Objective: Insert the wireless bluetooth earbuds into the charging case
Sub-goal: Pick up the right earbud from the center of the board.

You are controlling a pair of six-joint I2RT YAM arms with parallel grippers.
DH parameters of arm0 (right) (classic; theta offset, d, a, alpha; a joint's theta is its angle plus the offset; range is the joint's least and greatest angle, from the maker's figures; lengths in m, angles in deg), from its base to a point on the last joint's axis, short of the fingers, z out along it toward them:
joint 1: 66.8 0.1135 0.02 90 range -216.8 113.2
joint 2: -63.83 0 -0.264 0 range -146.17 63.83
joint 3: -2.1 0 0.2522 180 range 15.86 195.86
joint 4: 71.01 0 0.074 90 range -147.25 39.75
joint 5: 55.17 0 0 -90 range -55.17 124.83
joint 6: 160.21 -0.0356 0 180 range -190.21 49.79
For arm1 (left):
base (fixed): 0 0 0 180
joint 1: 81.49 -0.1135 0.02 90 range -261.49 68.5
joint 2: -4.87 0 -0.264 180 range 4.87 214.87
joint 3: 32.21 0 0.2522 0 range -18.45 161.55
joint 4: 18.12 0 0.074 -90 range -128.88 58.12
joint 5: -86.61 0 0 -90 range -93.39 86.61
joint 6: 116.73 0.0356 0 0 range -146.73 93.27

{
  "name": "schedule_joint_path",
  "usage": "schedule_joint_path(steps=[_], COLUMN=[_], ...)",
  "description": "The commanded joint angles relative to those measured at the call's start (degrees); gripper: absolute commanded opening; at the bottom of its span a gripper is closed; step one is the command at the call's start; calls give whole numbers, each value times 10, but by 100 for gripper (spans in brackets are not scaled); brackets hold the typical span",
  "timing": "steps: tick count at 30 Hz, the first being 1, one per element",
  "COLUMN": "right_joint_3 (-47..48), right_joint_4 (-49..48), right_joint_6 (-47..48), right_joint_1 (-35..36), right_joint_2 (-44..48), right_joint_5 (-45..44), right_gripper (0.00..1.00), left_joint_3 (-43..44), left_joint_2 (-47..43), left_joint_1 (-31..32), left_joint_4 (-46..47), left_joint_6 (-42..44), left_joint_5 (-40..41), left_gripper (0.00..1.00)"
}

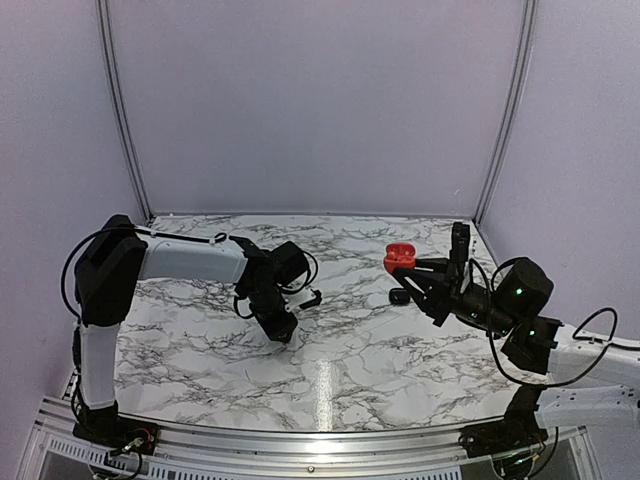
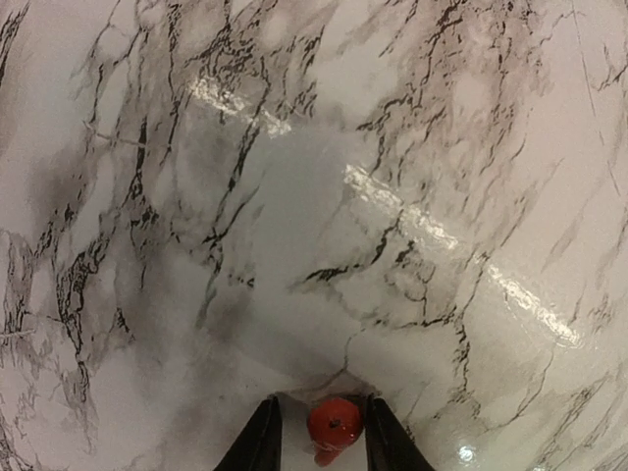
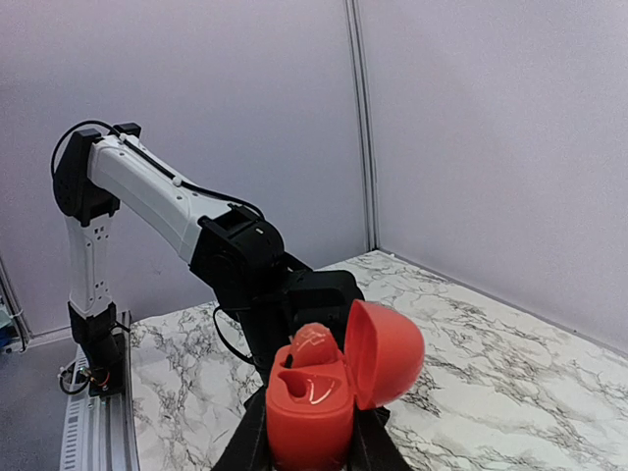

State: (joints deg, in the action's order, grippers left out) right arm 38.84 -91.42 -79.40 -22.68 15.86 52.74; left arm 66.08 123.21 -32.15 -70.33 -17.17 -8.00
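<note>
A red earbud [image 2: 336, 424] lies on the marble table [image 1: 350, 360] between my left gripper's [image 2: 322, 406] fingers. It sits against the right finger [image 2: 385, 442], and a strip of table shows between it and the left one, so the jaws stand open around it. In the top view the left gripper [image 1: 283, 328] points down at the table left of centre. My right gripper [image 3: 309, 446] is shut on the round red charging case [image 3: 309, 417] and holds it up at the right [image 1: 398, 256]. Its lid [image 3: 388, 351] is open. One red earbud [image 3: 316, 343] sits in the far slot; the near slot is empty.
A small oval black case [image 1: 400, 296] lies on the table just below the raised red case. The left arm [image 3: 235, 260] stands behind the red case in the right wrist view. Grey walls close the table at the back and sides.
</note>
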Motion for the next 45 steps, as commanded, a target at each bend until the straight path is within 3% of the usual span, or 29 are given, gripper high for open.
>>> schedule_joint_path(steps=[1,6,14,19,23,34,45], right_joint_3=[11,11,13,15,22,25,30], right_joint_4=[-3,-2,-4,-11,-8,2,12], right_joint_6=[1,2,0,-3,-1,1,7], right_joint_1=[-4,-4,-4,-4,-4,-3,-4], right_joint_2=[7,7,3,-11,-18,-14,-14], right_joint_5=[2,0,5,14,18,18,17], right_gripper=[0,0,0,0,0,0,0], left_joint_3=[23,11,-101,-154,-175,-144,-119], left_joint_2=[26,18,-82,-134,-125,-87,-72], left_joint_1=[1,1,3,23,42,62,64], left_joint_4=[-35,-39,-38,-41,-61,-114,-142], left_joint_6=[14,5,-52,-83,-92,-108,-100], left_joint_5=[9,5,-10,-31,-20,42,66], left_gripper=[29,19,11,11,14,26,17])
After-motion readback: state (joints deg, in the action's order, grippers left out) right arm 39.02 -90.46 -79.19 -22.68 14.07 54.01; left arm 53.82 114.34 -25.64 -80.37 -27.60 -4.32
